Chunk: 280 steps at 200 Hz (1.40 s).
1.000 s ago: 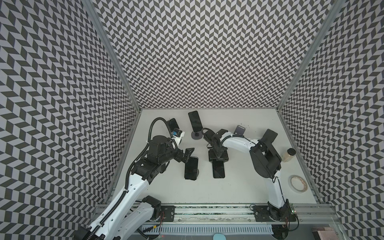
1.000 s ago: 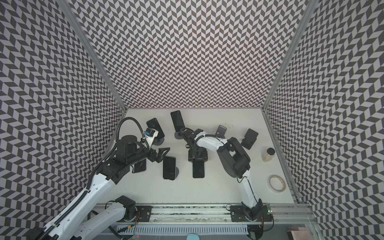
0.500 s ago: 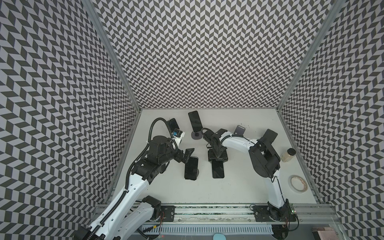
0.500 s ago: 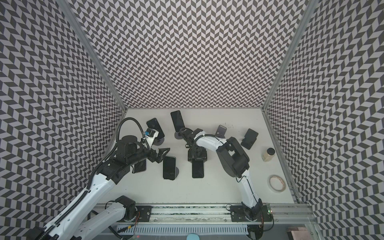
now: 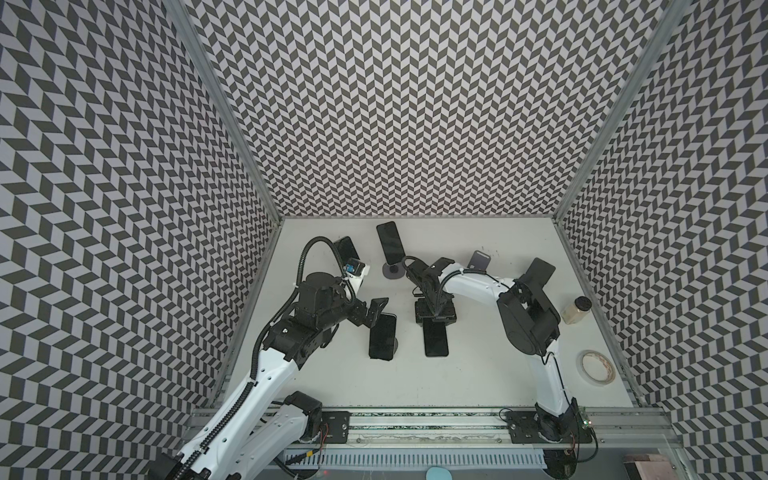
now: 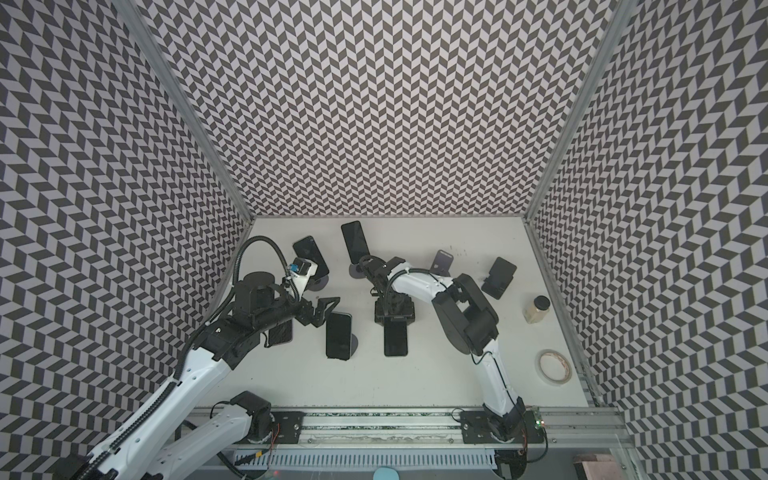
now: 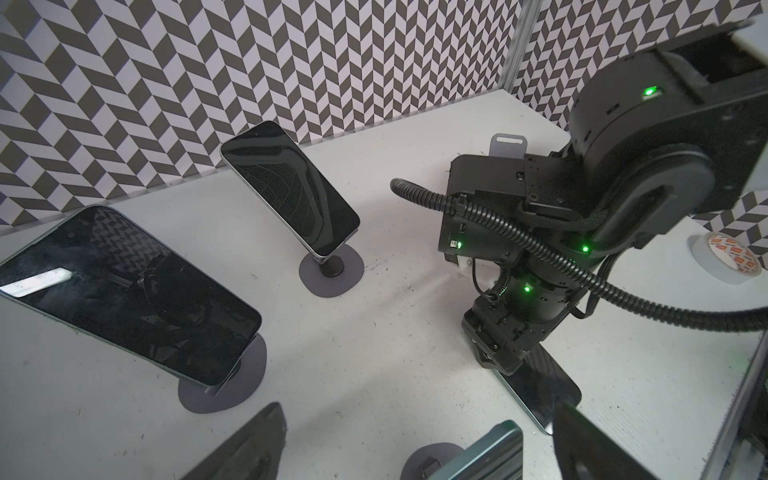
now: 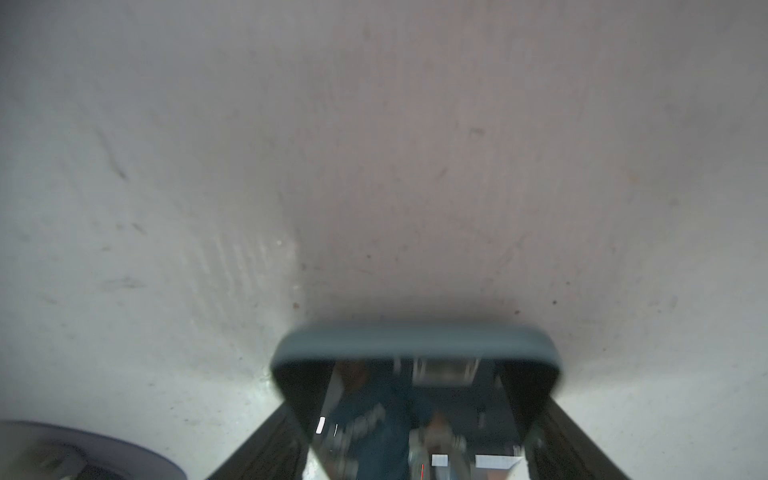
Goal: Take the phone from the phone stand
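A dark phone [image 5: 382, 341] leans on a round grey phone stand [image 7: 430, 457] left of the middle. My left gripper [image 5: 374, 309] is open at that phone's upper end. In the left wrist view the phone's top edge [image 7: 486, 451] sits between the wide-apart fingers [image 7: 249, 449]. A second dark phone [image 5: 435, 343] is at the middle. My right gripper [image 5: 435, 324] points down over its far end. In the right wrist view the fingers [image 8: 266, 440] flank this phone [image 8: 415, 340] on both long sides. Blur hides whether they touch it.
At the back, two more phones [image 5: 390, 245] [image 5: 347, 249] stand on round stands. An empty stand [image 5: 480, 261] and a black phone on a holder [image 5: 538, 272] are at the back right. A jar [image 5: 577, 309] and a tape roll [image 5: 597, 368] sit by the right wall. A phone [image 6: 279, 332] lies under my left arm.
My right arm's elbow has shifted slightly. My right gripper and the middle phone have shifted slightly left. My left gripper and the other phones stay where they were.
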Motion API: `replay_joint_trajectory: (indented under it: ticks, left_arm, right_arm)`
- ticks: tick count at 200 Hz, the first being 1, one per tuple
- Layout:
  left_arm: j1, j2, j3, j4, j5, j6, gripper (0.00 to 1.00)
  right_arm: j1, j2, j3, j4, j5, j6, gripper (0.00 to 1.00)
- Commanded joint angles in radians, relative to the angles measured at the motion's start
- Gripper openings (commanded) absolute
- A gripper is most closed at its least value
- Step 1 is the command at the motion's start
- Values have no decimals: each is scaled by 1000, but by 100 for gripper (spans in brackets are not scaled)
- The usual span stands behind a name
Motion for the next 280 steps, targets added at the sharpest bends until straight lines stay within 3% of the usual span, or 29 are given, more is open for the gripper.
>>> replay_joint_trajectory:
  ticks: [1, 65, 144, 280]
  left_arm:
    - [2, -17, -5, -8, 0, 11, 100]
    - [0, -14, -3, -6, 7, 11, 100]
    - [-1, 2, 12, -12, 7, 12, 100]
    - [21, 74, 163, -23, -33, -31, 100]
  right_arm:
    - [4, 33, 6, -5, -10, 6, 80]
    - [4, 33, 3, -1, -22, 11, 81]
    - [4, 31, 7, 37, -42, 19, 92]
    - [-10, -61, 45, 75, 84, -43, 96]
